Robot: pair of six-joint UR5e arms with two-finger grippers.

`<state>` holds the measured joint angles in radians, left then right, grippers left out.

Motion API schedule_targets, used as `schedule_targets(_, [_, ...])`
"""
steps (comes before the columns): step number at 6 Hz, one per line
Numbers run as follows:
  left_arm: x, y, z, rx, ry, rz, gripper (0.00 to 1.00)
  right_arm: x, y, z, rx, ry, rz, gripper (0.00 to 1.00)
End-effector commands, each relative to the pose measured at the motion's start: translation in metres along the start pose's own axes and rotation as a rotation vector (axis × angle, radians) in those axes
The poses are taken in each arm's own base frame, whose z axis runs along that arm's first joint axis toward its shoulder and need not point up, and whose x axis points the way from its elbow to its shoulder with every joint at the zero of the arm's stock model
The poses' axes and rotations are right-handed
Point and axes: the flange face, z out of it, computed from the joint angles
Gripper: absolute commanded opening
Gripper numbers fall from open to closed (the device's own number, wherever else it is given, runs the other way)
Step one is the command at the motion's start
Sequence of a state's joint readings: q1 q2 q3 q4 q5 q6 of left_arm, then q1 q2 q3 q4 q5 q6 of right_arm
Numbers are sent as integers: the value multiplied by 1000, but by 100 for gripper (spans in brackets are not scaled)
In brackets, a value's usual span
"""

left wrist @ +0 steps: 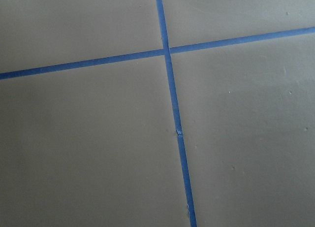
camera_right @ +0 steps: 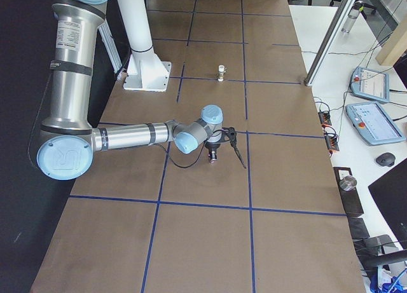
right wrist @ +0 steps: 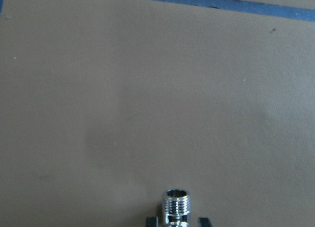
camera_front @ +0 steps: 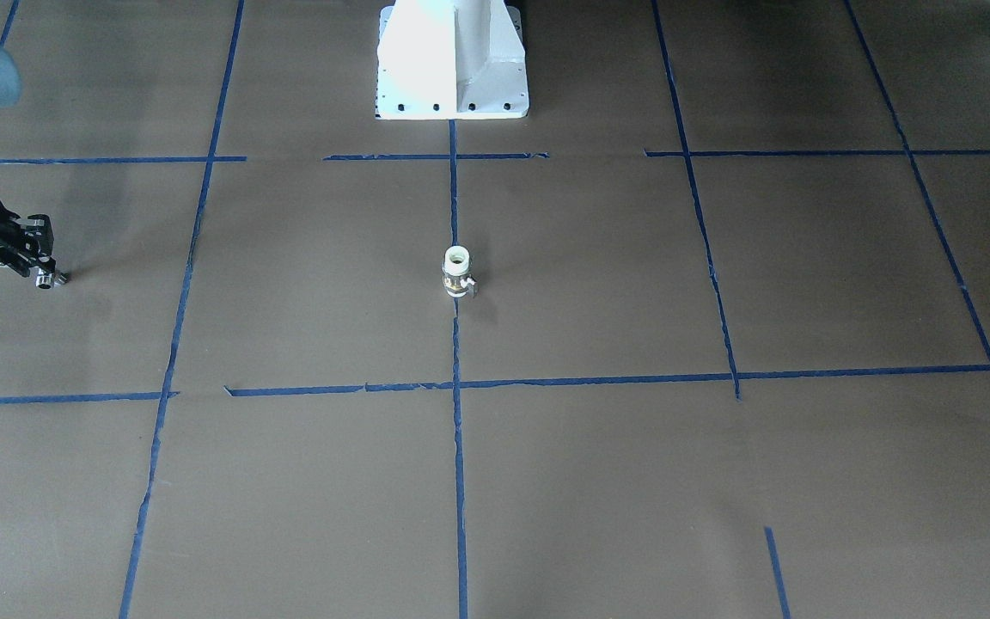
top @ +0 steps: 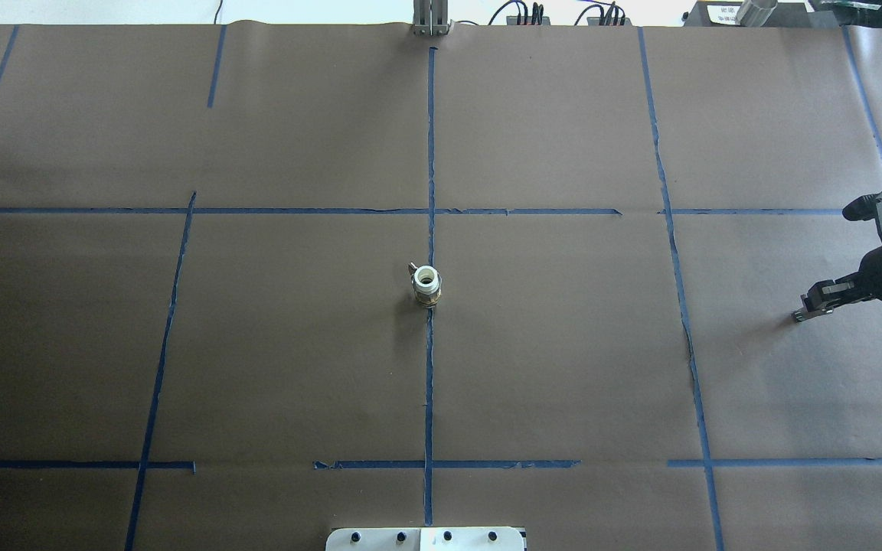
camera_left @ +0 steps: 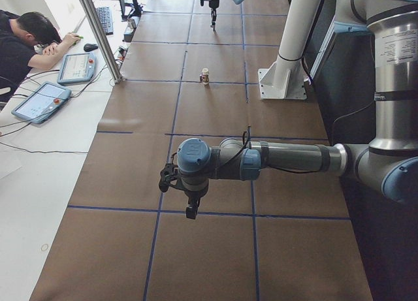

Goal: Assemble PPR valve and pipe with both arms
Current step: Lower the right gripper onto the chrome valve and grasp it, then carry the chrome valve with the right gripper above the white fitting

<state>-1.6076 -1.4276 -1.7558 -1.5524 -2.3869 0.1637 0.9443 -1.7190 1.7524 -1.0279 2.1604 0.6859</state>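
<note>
Valve (camera_front: 459,272) upright, dead centre of the table, sitting right on the middle tape line (camera_front: 457,430) out in front of the white pedestal (camera_front: 452,60). White open end up, brassy band below it, little lever poking out sideways, toward the robot's left and away from the base. Standing free on the brown paper (camera_front: 589,275).

Over to the pipe (camera_front: 50,278): far off on the robot's right, well apart from the valve, pinched at the tip of the right gripper (camera_front: 41,272). Jaws closed on it, chrome body clamped between the two black fingertips (right wrist: 150,222), threaded open end sticking forward in the wrist view. Low over the paper, shadow close beneath; touching or not, impossible to tell.

Left gripper (camera_left: 191,213) at the other end of the table, seen only from the side camera, pointing down from the outstretched left arm (camera_left: 294,158), well above the paper near a tape crossing. Jaws open or closed: cannot tell from here. Left wrist view filled with paper and crossed tape.

Beyond the table's edge, an operator (camera_left: 26,43) bent over a white desk, two tablets (camera_left: 42,100) beside him.
</note>
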Motion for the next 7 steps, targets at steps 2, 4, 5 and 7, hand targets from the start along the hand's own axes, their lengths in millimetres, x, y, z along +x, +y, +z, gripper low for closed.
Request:
schedule_targets(2, [1,-2,-1,2,0,3,100,-36,-10,-28,-6,-29,0,0])
schedule_targets(4, [2,-3,-1,3,0,3,100,-127,-61,-91,-31,-10,124,0])
schedule_targets(5, [1,-2,-1,0,-2,0,100,-191,-97,-119,-29,-22,316,0])
schedule_targets(7, [-6,1,1,-18,-67,-77,100,-315,-111,-142,-64,-54,520,0])
